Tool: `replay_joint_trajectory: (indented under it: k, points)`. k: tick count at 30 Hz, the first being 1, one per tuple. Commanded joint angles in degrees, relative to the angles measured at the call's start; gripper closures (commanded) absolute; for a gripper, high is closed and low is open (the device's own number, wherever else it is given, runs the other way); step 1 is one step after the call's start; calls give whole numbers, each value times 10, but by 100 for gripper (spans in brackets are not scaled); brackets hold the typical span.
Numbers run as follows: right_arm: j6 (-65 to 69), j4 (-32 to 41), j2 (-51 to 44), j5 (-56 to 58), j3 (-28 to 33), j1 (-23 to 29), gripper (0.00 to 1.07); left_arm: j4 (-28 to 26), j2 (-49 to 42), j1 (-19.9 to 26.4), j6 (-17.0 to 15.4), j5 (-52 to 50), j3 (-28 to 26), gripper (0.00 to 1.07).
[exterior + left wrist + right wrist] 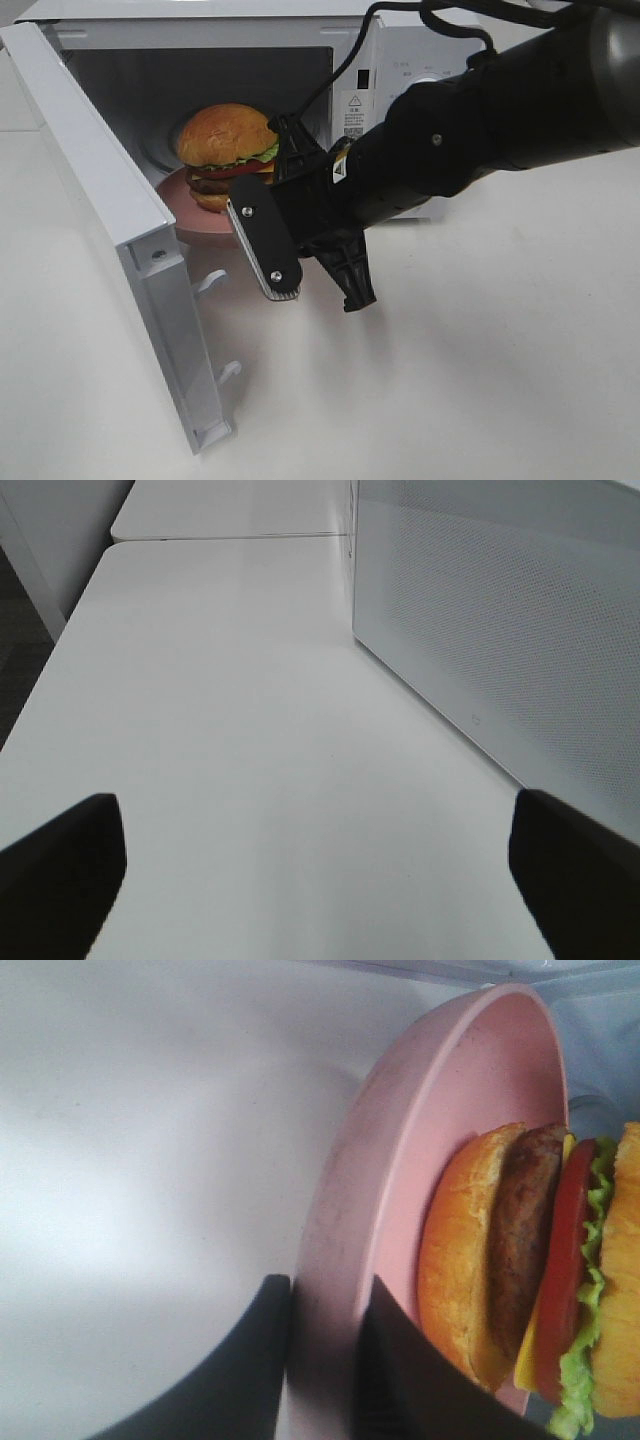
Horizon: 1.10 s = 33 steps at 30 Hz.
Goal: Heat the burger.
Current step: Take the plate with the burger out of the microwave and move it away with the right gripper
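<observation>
So there's a white microwave [390, 90] sitting at 12 o'clock on a plain white table [480, 380], its door [110, 230] swung wide open toward 8 o'clock. A pink round plate [185, 210] sits in the cavity's mouth. Control panel with a warning sticker [353, 112] sits around 1 o'clock.

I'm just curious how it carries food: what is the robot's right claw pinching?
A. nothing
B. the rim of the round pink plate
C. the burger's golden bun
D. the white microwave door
B: the right gripper has one finger on each side of the round pink plate's rim, with the burger on the plate.
</observation>
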Motion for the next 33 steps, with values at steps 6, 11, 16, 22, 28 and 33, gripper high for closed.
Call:
replay_joint_trajectory:
  k: [6, 11, 16, 22, 28, 33]
  points:
    - [9, -2, -70, -54, 65, 2, 107, -2, -9, 2, -2, -6, 2, 10]
    - [11, -2, -109, -58, 106, 2, 107, -2, -9, 2, -2, -6, 2, 10]
    - [15, -2, -147, -58, 145, 2, 107, -2, -9, 2, -2, -6, 2, 10]
    - [18, -2, -205, -58, 193, 2, 107, -2, -9, 2, -2, -6, 2, 10]
    - [26, -2, -258, -40, 226, 2, 107, -2, -9, 2, -2, -6, 2, 10]
    - [30, -13, -308, -11, 252, 2, 107, -2, -9, 2, -2, -6, 2, 10]
